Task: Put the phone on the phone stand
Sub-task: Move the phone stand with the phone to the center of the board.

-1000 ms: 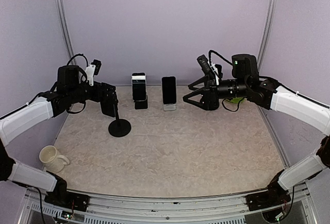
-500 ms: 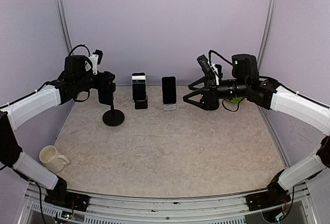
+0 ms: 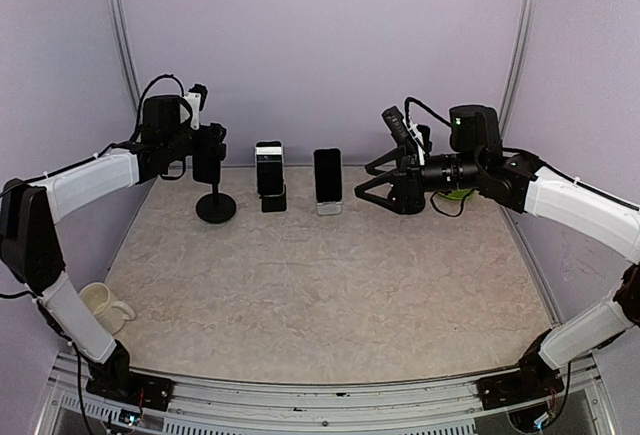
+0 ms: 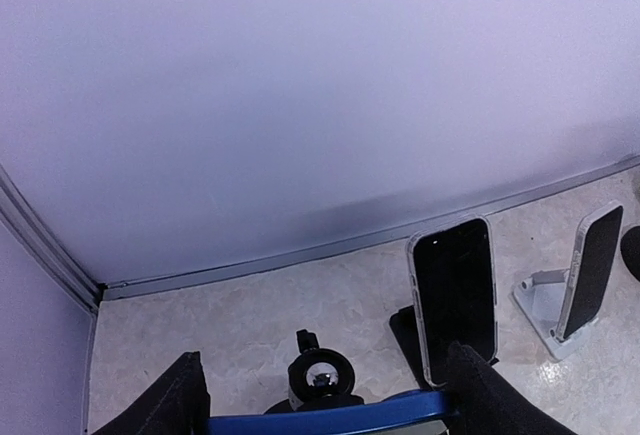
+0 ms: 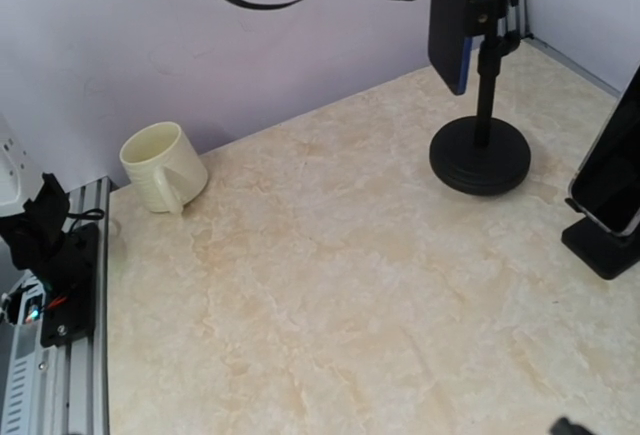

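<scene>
Enclosure, seen from above and from both wrists. A pale lilac matte back wall (image 3: 320,45) meets two lilac side walls (image 3: 50,75) at slim grey metal corner posts (image 3: 118,35). A beige marble-patterned table (image 3: 330,295) forms the base of the booth. A grey strip (image 4: 300,255) runs along its far edge, and a silver aluminium rail (image 3: 330,392) borders its near edge. Lighting is soft and even; shadows are faint.
</scene>
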Motion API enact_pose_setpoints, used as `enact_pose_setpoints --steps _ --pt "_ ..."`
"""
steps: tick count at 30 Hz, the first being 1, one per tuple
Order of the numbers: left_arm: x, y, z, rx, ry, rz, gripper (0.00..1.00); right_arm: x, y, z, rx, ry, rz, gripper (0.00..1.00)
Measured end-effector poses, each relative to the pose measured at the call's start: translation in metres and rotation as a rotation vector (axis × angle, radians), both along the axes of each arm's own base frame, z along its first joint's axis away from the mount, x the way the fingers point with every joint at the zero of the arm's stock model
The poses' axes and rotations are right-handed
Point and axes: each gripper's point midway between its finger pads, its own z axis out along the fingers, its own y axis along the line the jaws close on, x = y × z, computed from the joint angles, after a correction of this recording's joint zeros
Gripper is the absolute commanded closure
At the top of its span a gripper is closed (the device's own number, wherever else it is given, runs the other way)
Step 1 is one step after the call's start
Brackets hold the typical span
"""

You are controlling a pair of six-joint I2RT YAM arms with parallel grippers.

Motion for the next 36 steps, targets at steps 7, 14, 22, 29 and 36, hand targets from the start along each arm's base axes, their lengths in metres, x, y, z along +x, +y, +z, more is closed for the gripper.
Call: enact_pose_setpoints --steps 7,14,22,29,36 --pt "0.018 0.010 -0.008 0.006 -0.019 0.069 0.48 0.000 0.000 0.000 -0.001 0.000 -0.003 0.00" --pt "0.035 0.022 -0.005 -0.004 -0.064 0.131 0.49 0.000 0.000 0.000 -0.001 0.000 -0.003 0.00" --pt "0.045 0.035 0.004 -0.012 -0.134 0.204 0.50 0.000 0.000 0.000 -0.001 0.002 -0.003 0.00" --pt "0.051 0.042 0.008 -0.048 -0.173 0.242 0.50 0.002 0.001 -0.003 -0.005 0.012 -0.004 0.00" --pt "0.054 0.044 0.011 -0.070 -0.206 0.252 0.50 0.001 0.001 -0.004 -0.007 0.020 -0.005 0.00"
